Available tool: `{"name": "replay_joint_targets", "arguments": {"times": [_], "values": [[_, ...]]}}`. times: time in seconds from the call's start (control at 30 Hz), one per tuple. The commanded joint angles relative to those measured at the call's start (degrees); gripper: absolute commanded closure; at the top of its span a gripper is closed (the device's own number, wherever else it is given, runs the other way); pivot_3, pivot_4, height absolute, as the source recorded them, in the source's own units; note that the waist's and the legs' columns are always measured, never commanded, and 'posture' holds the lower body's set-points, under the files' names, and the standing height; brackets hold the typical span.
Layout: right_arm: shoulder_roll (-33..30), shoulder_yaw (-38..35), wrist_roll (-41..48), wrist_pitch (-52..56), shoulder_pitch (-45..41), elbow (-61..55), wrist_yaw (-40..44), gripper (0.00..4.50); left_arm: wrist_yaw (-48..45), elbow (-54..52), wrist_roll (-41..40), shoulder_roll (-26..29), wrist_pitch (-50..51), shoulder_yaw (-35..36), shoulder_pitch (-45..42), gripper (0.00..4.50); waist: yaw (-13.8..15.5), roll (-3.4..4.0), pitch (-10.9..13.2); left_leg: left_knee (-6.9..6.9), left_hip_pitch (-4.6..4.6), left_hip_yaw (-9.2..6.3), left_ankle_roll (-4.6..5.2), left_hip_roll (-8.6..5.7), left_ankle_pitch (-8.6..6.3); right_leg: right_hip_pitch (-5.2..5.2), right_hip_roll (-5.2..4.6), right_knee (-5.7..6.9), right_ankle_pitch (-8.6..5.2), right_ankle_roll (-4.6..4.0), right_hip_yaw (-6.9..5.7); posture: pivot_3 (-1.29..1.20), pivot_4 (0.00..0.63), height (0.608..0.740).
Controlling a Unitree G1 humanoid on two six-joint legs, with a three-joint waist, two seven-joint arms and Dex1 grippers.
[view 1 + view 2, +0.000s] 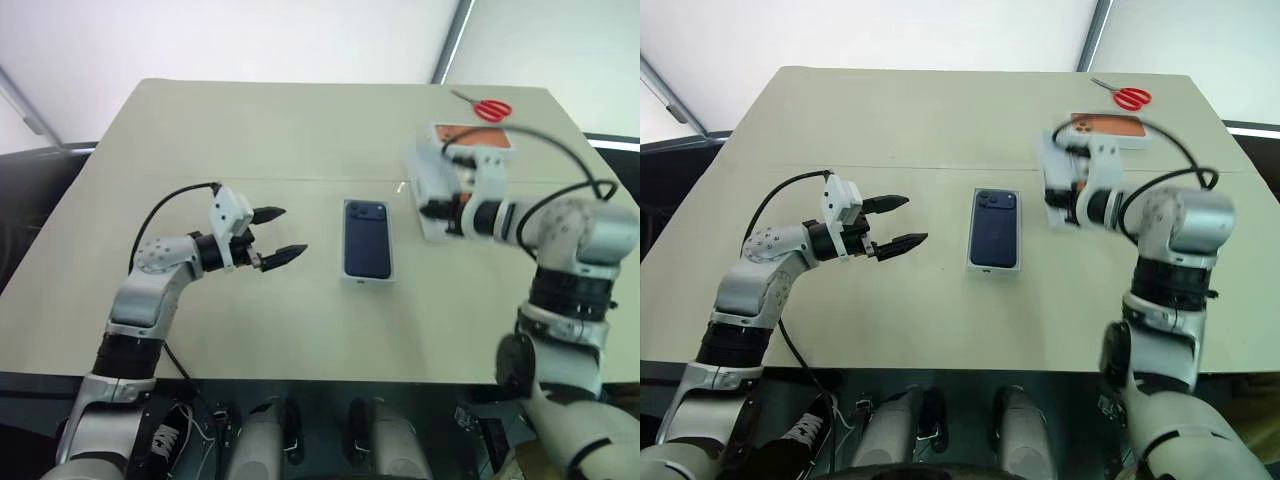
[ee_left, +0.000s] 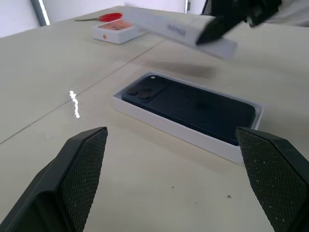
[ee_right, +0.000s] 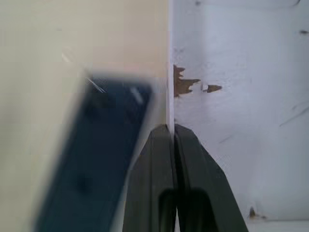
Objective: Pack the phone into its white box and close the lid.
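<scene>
The phone (image 1: 367, 238) lay face down inside the white box (image 1: 367, 279) near the middle of the counter (image 1: 300, 130), its camera cluster toward the far edge. The right gripper (image 3: 172, 129) had its jaws clenched on one wall of the lid (image 1: 432, 190), holding it tilted and off the counter surface, just to the right of the box and a little farther back. The left gripper (image 1: 282, 233) hovered to the left of the box with its jaws released and spread wide, apart from everything, pointing toward the phone. Near the far right corner of the counter sat a white box with an orange phone picture (image 1: 1110, 130), with red-handled scissors (image 1: 1124, 95) just behind it.
</scene>
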Motion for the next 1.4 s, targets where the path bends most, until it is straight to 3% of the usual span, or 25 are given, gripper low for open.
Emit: {"name": "replay_joint_targets", "arguments": {"times": [0.03,0.1,0.13,0.23,0.43,0.53,0.73,0.97,1.17,1.4], "values": [[6.58,-13.93,3.51,0.40,-8.08,0.55,-3.65,4.45,0.94,0.23,-1.21,0.00,1.14,1.56,-1.48,0.00,-0.03,0.00,0.00,0.00,-0.02,0.01,0.00,0.00,0.00,-0.01,0.00,0.01,0.00,0.00,0.01,0.00,0.150,0.738],[12.41,-24.31,5.97,4.41,-12.60,1.47,-6.67,4.45,1.85,0.88,-1.75,-0.20,2.39,2.15,-2.17,0.00,-0.10,0.00,0.00,0.00,-0.02,0.01,0.00,0.00,0.00,-0.01,0.01,0.00,0.00,0.00,0.01,0.00,0.150,0.738],[14.66,-25.36,9.39,5.39,-11.44,0.99,-6.52,4.45,2.81,1.41,-2.64,-0.59,3.75,2.98,-3.00,0.00,-0.08,-0.01,-0.02,0.00,-0.02,0.00,-0.01,0.00,0.00,0.00,0.01,0.01,0.00,0.00,0.02,0.00,0.150,0.738],[18.39,-18.13,18.77,5.63,-1.93,-5.10,-4.48,4.45,6.67,2.87,-4.52,-2.46,6.64,5.33,-5.12,0.00,-0.07,-0.08,-0.06,-0.01,0.00,-0.06,-0.02,0.02,0.01,0.07,0.07,-0.05,0.00,0.00,0.02,0.00,0.150,0.738],[29.20,-23.85,37.61,5.63,2.33,-3.22,-15.11,4.45,10.62,1.76,-5.28,-4.53,9.38,6.39,-5.52,0.00,-0.62,0.03,0.00,-0.02,0.02,0.02,-0.03,0.01,0.03,-0.01,0.11,0.06,0.01,0.00,0.15,0.00,0.150,0.738],[30.92,-21.97,44.25,5.63,5.50,-3.24,-20.52,4.50,11.25,0.85,-5.36,-4.74,9.93,6.11,-5.10,0.89,-0.48,0.04,0.00,-0.04,0.01,0.01,-0.05,0.06,0.04,-0.02,0.18,0.02,0.00,0.00,0.16,0.00,0.150,0.738],[33.46,-21.11,56.79,5.63,8.05,-0.21,-31.33,4.50,12.68,0.12,-4.83,-4.85,9.92,5.98,-4.54,3.89,-0.52,0.04,0.00,-0.04,0.03,0.01,-0.05,0.06,0.03,-0.01,0.17,0.02,0.00,-0.01,0.18,0.00,0.150,0.738],[33.46,-12.69,64.64,1.27,15.74,0.05,-39.16,4.50,13.27,-2.43,-4.07,-5.50,9.69,3.55,-2.52,3.89,-0.38,-0.05,-0.09,-0.06,0.02,0.02,-0.05,0.06,0.03,-0.03,0.17,0.00,0.00,-0.01,0.27,0.00,0.150,0.738],[28.24,-3.10,74.79,-6.61,20.96,-0.22,-43.50,4.50,13.05,-3.24,-5.31,-5.54,11.39,3.82,-2.39,3.89,-0.62,0.01,-0.05,-0.07,0.05,0.04,-0.03,0.05,0.01,0.01,0.18,-0.06,0.01,-0.01,0.32,0.00,0.150,0.738],[24.01,3.70,77.98,-16.57,23.34,-0.95,-43.95,4.50,12.76,-1.04,-3.60,-7.25,10.07,1.66,-1.83,3.89,-0.27,0.01,-0.06,-0.12,0.08,0.05,-0.04,0.11,0.02,0.02,0.25,-0.09,0.00,-0.01,0.33,0.00,0.150,0.738]]}}
